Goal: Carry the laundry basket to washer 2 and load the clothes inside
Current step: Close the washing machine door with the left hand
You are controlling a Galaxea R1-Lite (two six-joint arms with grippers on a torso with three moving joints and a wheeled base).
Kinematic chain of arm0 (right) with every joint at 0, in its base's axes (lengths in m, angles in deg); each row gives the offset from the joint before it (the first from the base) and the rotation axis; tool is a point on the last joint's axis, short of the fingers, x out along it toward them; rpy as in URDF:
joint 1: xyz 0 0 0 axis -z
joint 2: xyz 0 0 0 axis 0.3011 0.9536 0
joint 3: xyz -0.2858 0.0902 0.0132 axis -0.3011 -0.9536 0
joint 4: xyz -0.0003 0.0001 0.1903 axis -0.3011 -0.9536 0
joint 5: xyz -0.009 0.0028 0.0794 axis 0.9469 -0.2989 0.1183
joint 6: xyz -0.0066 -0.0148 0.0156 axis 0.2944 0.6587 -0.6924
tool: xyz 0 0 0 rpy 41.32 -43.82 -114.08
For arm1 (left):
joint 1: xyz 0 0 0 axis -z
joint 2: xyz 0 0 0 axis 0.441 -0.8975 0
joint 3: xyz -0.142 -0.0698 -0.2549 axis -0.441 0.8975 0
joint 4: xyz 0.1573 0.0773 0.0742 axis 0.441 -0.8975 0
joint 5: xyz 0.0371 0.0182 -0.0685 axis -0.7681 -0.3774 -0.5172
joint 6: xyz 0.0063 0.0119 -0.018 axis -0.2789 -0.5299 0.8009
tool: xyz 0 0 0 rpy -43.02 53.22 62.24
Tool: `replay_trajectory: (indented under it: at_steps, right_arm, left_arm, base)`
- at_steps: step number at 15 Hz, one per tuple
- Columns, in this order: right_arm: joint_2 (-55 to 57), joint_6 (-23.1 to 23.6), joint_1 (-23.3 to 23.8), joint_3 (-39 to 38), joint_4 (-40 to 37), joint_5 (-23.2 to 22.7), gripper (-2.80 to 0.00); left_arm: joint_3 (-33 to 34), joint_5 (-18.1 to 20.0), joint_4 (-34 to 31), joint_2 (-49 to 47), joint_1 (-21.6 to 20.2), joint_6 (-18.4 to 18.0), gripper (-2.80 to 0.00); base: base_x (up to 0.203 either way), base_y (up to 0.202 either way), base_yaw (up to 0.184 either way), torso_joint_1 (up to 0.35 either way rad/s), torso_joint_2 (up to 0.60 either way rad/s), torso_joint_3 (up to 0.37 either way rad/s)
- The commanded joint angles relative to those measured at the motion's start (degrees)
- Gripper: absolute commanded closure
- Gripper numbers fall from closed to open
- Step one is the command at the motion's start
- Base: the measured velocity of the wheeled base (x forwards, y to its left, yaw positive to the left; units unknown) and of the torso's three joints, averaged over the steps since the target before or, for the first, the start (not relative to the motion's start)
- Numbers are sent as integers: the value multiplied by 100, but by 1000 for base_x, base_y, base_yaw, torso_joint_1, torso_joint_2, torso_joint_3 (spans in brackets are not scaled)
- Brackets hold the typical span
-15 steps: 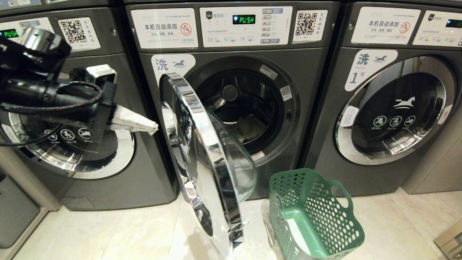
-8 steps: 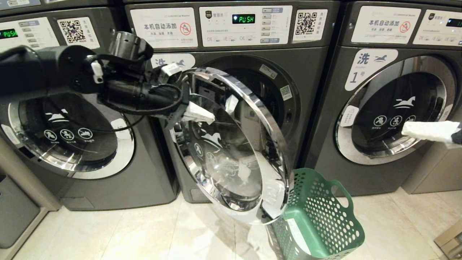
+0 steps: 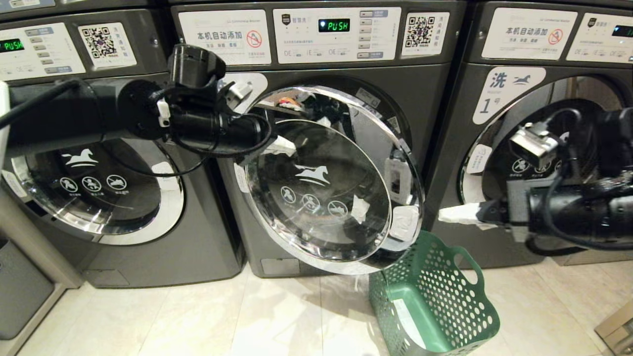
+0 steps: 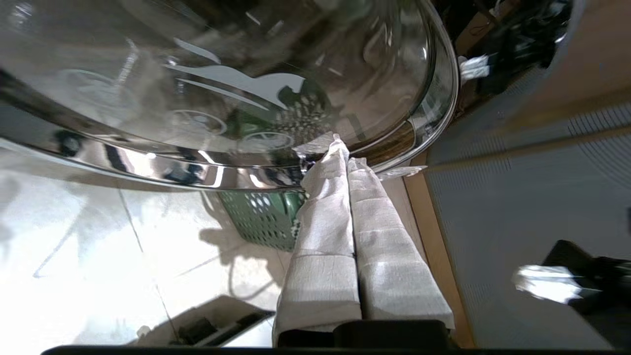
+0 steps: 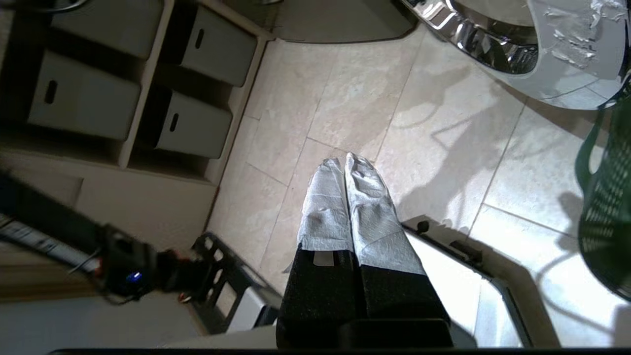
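Washer 2 is the middle machine, its label partly hidden behind my left arm. Its chrome-ringed door stands nearly closed. My left gripper is shut and empty, its taped tips against the door's upper left rim. The green laundry basket stands on the floor in front of the door's right edge, with only a white sticker showing on its base. The clothes are hidden. My right gripper hangs shut and empty just right of the door, above the basket.
The washer labelled "1" stands at the right and a third washer at the left, both with doors closed. Grey storage bins sit in shelving beside the tiled floor. A grey bin stands far left.
The middle washer's door has swung from wide open to nearly closed, with my left gripper moving right against it. My right arm has come into view from the right.
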Motion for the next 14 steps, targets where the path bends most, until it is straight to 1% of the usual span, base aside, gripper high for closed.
replay_trajectory:
  at_steps: [1, 3, 4, 6, 7, 8, 10, 12, 14]
  right_arm:
    - [1212, 45, -27, 49, 530, 313, 0]
    - [1931, 364, 9, 137, 905, 822, 0]
    - [2281, 545, 31, 203, 1173, 1136, 0]
    - [2903, 746, 52, 433, 1749, 1831, 0]
    - [3155, 787, 60, 630, 1934, 2053, 0]
    - [3378, 811, 74, 938, 2042, 2215, 0]
    - [3711, 828, 111, 1482, 2106, 2364, 0]
    - [4051, 851, 143, 1910, 2127, 2420, 0]
    - [4309, 932, 158, 2140, 2215, 2536, 0]
  left_arm:
    - [5, -457, -49, 418, -51, 35, 0]
    - [25, -931, -72, 804, -141, 56, 0]
    - [45, -1116, -82, 1022, -229, 128, 0]
    - [146, -1312, -110, 1495, -515, 362, 0]
    - [256, -1349, -126, 1717, -674, 422, 0]
    - [408, -1369, -135, 1948, -840, 450, 0]
    - [771, -1378, -141, 2352, -1062, 468, 0]
    - [1283, -1385, -135, 2727, -1150, 475, 0]
    - [1861, -1395, -98, 3063, -1211, 480, 0]
  base:
    - [0, 0, 0, 0, 0, 0]
    - [0, 0, 0, 0, 0, 0]
    - [0, 0, 0, 0, 0, 0]
    - [0, 0, 0, 0, 0, 0]
    - [0, 0, 0, 0, 0, 0]
    - [0, 0, 0, 0, 0, 0]
    - [0, 0, 0, 0, 0, 0]
    - [0, 0, 0, 0, 0, 0]
    - [0, 0, 0, 0, 0, 0]
